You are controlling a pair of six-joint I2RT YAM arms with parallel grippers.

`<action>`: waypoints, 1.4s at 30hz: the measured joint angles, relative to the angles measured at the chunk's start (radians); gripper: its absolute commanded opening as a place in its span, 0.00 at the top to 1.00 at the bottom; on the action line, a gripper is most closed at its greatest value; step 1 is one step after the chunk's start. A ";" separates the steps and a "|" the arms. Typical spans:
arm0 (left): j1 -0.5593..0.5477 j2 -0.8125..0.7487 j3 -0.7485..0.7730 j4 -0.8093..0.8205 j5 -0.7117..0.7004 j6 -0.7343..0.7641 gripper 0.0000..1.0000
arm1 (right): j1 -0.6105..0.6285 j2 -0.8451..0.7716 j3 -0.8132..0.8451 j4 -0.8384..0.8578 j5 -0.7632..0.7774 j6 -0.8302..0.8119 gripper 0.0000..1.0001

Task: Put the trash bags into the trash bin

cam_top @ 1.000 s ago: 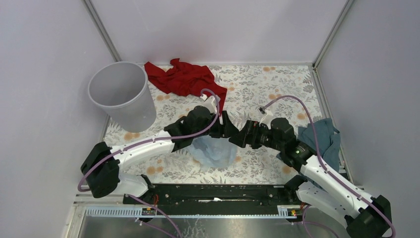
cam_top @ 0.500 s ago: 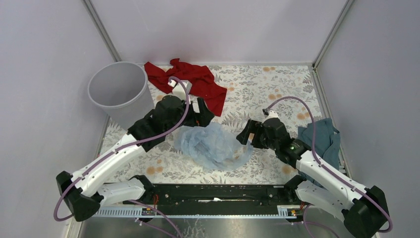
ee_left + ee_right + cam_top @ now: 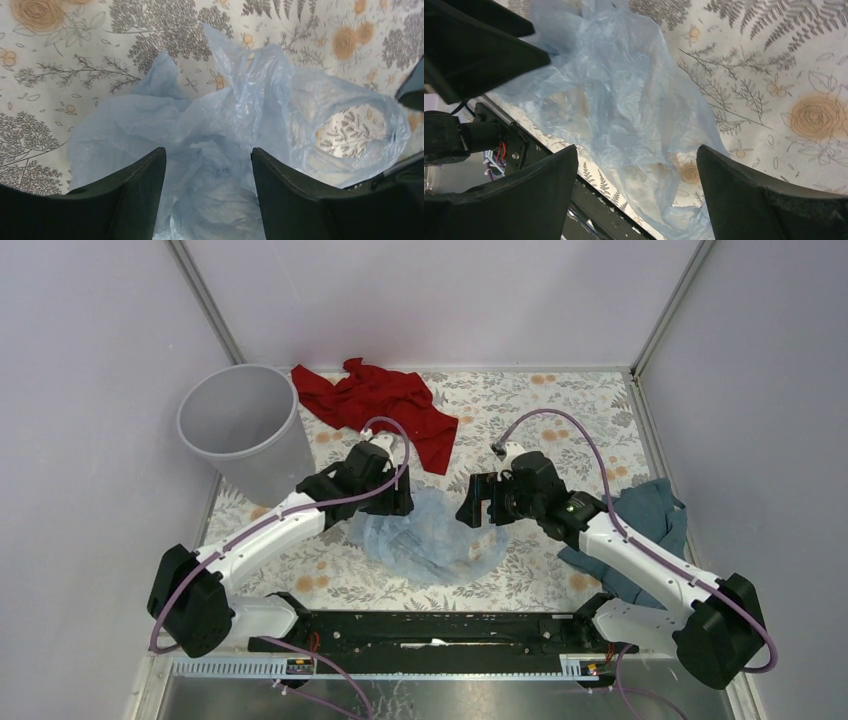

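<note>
The pale blue, wrinkly trash bag (image 3: 430, 540) lies spread on the floral table between my two grippers, its mouth gaping toward the right (image 3: 350, 132). My left gripper (image 3: 397, 506) hangs over the bag's left part, open, with crumpled film (image 3: 207, 152) showing between its dark fingers (image 3: 135, 195). My right gripper (image 3: 478, 512) hovers open above the bag's right edge (image 3: 636, 150), holding nothing. The light grey trash bin (image 3: 240, 430) stands upright at the far left, apart from both grippers.
A red cloth (image 3: 375, 405) lies behind the bag next to the bin. A dark teal cloth (image 3: 650, 515) is bunched against the right wall. The black base rail (image 3: 430, 630) runs along the near edge, close to the bag.
The grippers met over the bunched bag, then parted and the bag spread out. My left gripper swung left and came down over the bag. My right gripper stayed about where it was.
</note>
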 measured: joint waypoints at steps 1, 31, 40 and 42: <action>-0.001 -0.001 -0.007 0.005 0.013 -0.001 0.30 | 0.003 0.000 0.010 -0.001 -0.006 -0.006 0.06; 0.060 -0.197 -0.125 -0.050 0.103 -0.021 0.86 | 0.141 0.405 -0.058 0.568 -0.112 0.237 0.32; 0.060 -0.277 -0.163 -0.005 0.293 -0.030 0.22 | 0.140 0.488 -0.111 0.562 0.166 0.315 0.43; 0.061 -0.304 -0.146 -0.034 0.280 -0.022 0.12 | 0.141 0.488 -0.111 0.563 0.190 0.318 0.43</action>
